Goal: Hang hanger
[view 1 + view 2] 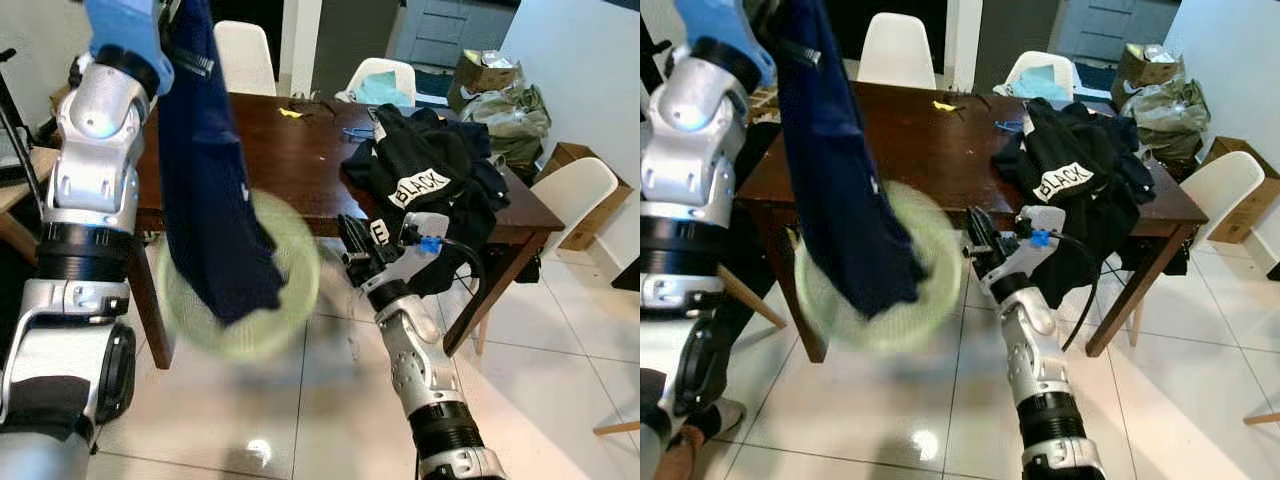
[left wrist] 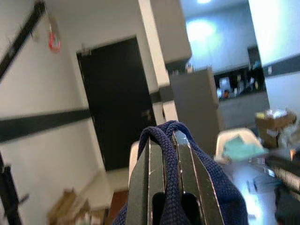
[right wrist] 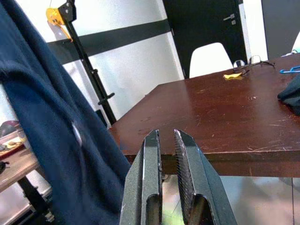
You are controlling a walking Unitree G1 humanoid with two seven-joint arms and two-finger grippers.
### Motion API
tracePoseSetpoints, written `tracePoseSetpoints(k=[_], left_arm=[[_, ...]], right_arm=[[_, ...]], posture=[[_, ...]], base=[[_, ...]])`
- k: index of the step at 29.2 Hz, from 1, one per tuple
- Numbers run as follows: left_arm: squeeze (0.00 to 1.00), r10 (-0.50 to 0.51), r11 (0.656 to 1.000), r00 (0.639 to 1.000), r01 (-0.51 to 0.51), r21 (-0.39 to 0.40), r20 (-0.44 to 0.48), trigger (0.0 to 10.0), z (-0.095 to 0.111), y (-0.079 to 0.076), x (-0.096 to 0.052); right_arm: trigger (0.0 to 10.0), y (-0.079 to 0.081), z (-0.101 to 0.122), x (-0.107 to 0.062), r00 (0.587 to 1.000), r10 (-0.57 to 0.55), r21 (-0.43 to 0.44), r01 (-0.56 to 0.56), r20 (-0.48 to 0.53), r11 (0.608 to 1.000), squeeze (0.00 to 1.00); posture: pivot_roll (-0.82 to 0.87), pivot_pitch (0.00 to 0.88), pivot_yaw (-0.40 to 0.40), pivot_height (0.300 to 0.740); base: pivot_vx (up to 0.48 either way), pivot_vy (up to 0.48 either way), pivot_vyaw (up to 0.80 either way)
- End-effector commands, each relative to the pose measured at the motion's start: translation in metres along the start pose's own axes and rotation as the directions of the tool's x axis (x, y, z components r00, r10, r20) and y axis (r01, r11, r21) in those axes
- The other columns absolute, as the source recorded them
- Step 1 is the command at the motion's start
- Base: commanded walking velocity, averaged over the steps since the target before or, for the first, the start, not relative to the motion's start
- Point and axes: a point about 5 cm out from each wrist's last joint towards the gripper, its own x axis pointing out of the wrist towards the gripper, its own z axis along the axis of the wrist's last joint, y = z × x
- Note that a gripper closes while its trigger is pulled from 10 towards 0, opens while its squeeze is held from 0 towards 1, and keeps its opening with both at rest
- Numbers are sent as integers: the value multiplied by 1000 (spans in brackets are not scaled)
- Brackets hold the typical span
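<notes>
While I stand before it, table [image 1: 290, 150]: dark brown wood, ahead of me, white chairs around it.
Navy garment [image 1: 215, 180]: it hangs from my raised left gripper, well above the floor, draping past the table's near-left corner; the hanger itself I cannot make out among the cloth.
Black clothes pile [image 1: 430, 175]: heaped on the table's right end, white lettering "BLACK" facing me, some of it spilling over the edge.
Green round thing [image 1: 270, 300]: pale, blurred, low down behind the garment's lower end; what it is I cannot tell.
Left gripper [image 2: 169, 154]: up high at my left, fingers [image 2: 140, 187] pressed together on a fold of the navy cloth, which bunches over their tips.
Right gripper [image 3: 166, 140]: held low near the table's front edge, below the black pile, fingers nearly together with a thin slit between them, nothing in it.
Small bits on the tabletop: a yellow scrap [image 1: 290, 113] and a blue item [image 3: 289, 70], far side.
</notes>
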Motion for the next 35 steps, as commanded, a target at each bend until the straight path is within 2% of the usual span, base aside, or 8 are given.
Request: tracePoseSetpoints(k=[1,21,22,24,25,28,29,35], left_arm=[[0,-2,1000,1000,2,-31,4,10000,1,-7,-2],[0,-146,976,922,76,-204,-358,10000,-77,-38,-77],[0,-288,943,871,186,-276,-398,10000,-89,-59,-100],[0,-288,943,871,186,-276,-398,10000,-89,-59,-100],[0,-439,886,782,294,-359,-443,10000,-104,-84,-133],[0,-439,886,782,294,-359,-443,10000,-104,-84,-133],[0,-537,838,664,348,-421,-520,10000,-124,-104,-169],[0,-445,893,481,174,-415,-756,10000,-173,-115,-242]], right_arm=[[10000,-4,0,-3,1000,-15,-1,15,-6,1000,0],[10000,-12,-13,-13,995,-53,-32,51,-80,998,0],[10000,-16,-19,-17,989,-76,-50,71,-123,996,0],[10000,-16,-19,-17,989,-76,-50,71,-123,996,0],[10000,-22,-29,-23,977,-108,-74,96,-186,993,0],[10000,-22,-29,-23,977,-108,-74,96,-186,993,0],[10000,-30,-45,-32,944,-152,-113,124,-293,986,0],[10000,-47,-89,-70,814,-223,-200,134,-537,971,0]], posture=[[20,54,-101,740],[16,63,-95,740],[16,63,-95,740],[16,63,-95,740],[14,62,-91,740],[14,62,-91,740],[16,59,-92,740],[16,54,-95,740]], base=[[0,0,0],[0,0,0],[0,0,0],[0,0,0],[0,0,0],[0,0,0],[0,0,0],[0,0,0]])
